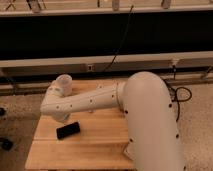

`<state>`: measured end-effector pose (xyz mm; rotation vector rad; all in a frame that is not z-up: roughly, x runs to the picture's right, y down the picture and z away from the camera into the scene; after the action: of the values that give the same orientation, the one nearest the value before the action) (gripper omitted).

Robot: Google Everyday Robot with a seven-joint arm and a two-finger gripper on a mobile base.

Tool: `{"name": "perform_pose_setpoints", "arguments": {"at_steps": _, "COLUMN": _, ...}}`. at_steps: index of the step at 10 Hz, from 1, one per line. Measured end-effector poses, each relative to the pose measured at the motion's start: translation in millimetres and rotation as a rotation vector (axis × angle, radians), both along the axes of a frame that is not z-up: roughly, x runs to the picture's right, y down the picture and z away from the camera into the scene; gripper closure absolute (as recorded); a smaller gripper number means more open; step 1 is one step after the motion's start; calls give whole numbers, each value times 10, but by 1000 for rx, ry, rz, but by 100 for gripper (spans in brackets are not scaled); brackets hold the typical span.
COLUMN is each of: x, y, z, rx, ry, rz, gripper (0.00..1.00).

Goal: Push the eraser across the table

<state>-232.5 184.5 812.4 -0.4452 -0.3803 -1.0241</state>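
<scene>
The eraser (68,130) is a small flat black block lying on the left part of the light wooden table (95,145), turned a little askew. My white arm reaches from the right across the table's far side to its left end. The gripper (61,118) hangs under that left end, just behind the eraser and close to it, mostly hidden by the arm. It does not touch the eraser.
A cup stands at the table's far left edge. The big white arm housing (152,125) covers the table's right side. A dark wall with a cable (120,45) runs behind. Speckled floor surrounds the table.
</scene>
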Motion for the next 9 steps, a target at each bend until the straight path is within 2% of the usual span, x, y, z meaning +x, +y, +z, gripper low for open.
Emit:
{"name": "perform_pose_setpoints", "arguments": {"at_steps": 3, "x": 44, "y": -4, "z": 1, "rx": -3, "ry": 5, "rz": 9, "gripper": 99}}
{"name": "perform_pose_setpoints", "arguments": {"at_steps": 9, "x": 753, "y": 105, "z": -50, "rx": -36, "ry": 90, "rz": 134, "gripper": 99}}
